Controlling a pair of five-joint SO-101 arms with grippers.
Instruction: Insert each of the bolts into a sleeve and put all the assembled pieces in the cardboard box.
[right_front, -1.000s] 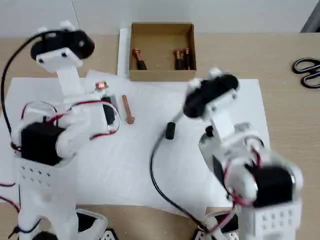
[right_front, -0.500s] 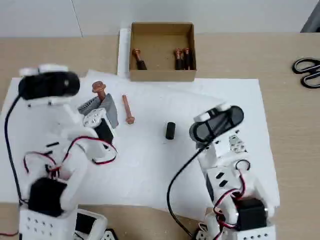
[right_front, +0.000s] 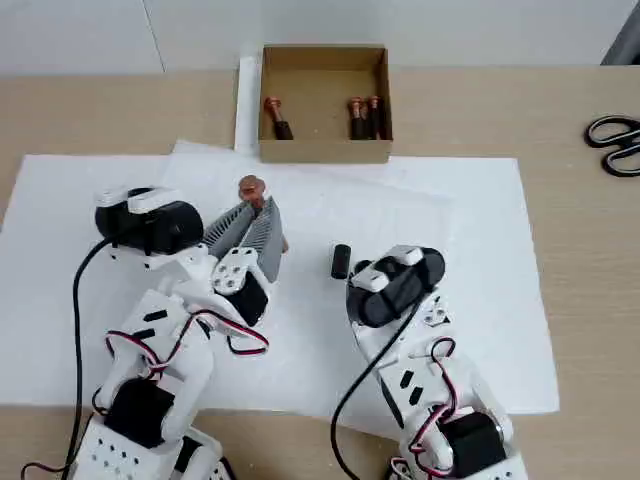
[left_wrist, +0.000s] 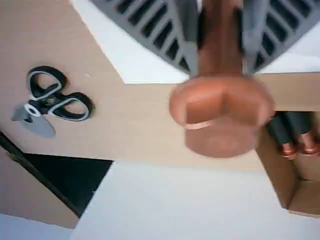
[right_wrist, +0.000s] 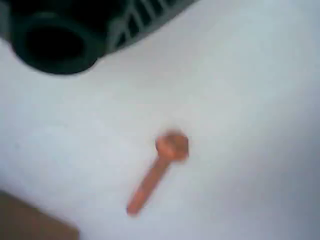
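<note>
My left gripper (right_front: 254, 207) is shut on a copper bolt (right_front: 250, 187) and holds it above the white paper, head pointing toward the cardboard box (right_front: 325, 148). The left wrist view has the bolt (left_wrist: 222, 115) clamped between grey fingers (left_wrist: 150, 30). A black sleeve (right_front: 341, 261) lies on the paper, just beyond my right arm's wrist (right_front: 395, 285). In the right wrist view another sleeve shows end-on, held in my right gripper (right_wrist: 135, 20). A second bolt (right_wrist: 157, 172) lies loose on the paper. The box holds three assembled pieces (right_front: 362, 117).
Black scissors (right_front: 615, 143) lie on the bare table at the far right, off the white paper (right_front: 480, 200). The box (left_wrist: 292, 185) stands at the paper's far edge. Cables trail from both arm bases along the front.
My left arm has swung from the far left toward the middle, carrying the bolt. My right arm has drawn back and lowered beside the sleeve, which has stayed put.
</note>
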